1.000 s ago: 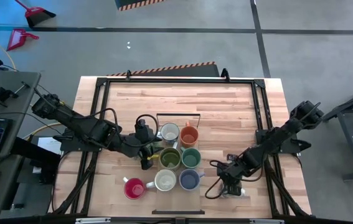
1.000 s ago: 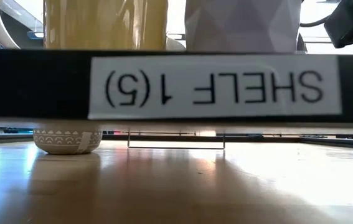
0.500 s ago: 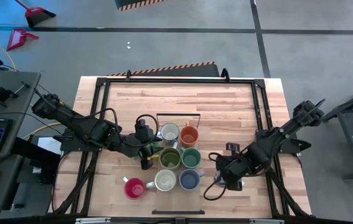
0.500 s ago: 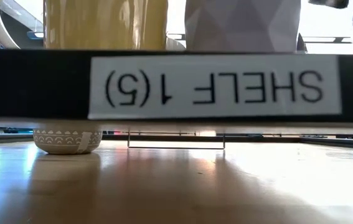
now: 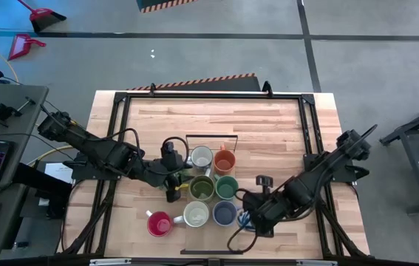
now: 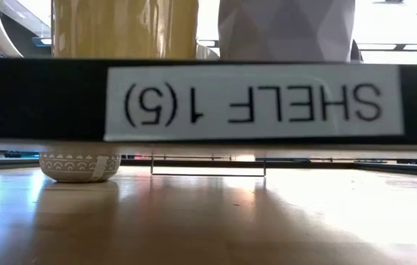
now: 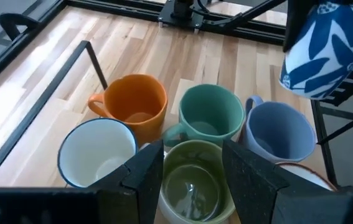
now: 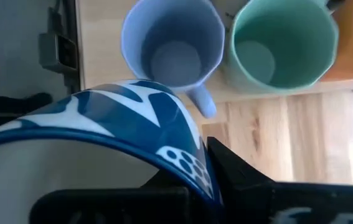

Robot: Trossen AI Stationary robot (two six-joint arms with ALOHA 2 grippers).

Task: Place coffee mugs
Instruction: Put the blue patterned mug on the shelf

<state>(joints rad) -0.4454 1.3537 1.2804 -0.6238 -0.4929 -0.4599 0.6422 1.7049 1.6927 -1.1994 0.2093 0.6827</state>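
Seven mugs are grouped at the middle of the table (image 5: 268,125), set in a tight block on top of a raised shelf: a cream mug (image 5: 201,157) and an orange mug (image 5: 225,159) in the far row, an olive mug (image 5: 201,188) and a teal mug (image 5: 226,187) in the middle row, a second cream mug (image 5: 195,214) and a blue-grey mug (image 5: 224,213) in the near row, with a red mug (image 5: 159,223) just outside on the left.

An eighth mug, white with a blue leaf pattern (image 7: 325,50), is carried above the table by the right gripper (image 5: 257,216); its fingers are clenched on the rim, one dark finger (image 8: 238,171) being seen against the wall in the right wrist view. It hangs just to the right of the blue-grey mug.

The left gripper (image 7: 192,171) hovers over the olive mug, jaws parted to either side and nothing held.

Step in hand, as judged: bringing the patterned mug to the empty near end of the shelf.

Notes for doing it well:
- The mug should be kept level and lowered straight.
- The blue-grey mug's handle (image 8: 202,102) points to the right; clearance should be left for it.
- Release should be made only once the base is seated on the wood.
- The left arm should be held clear.
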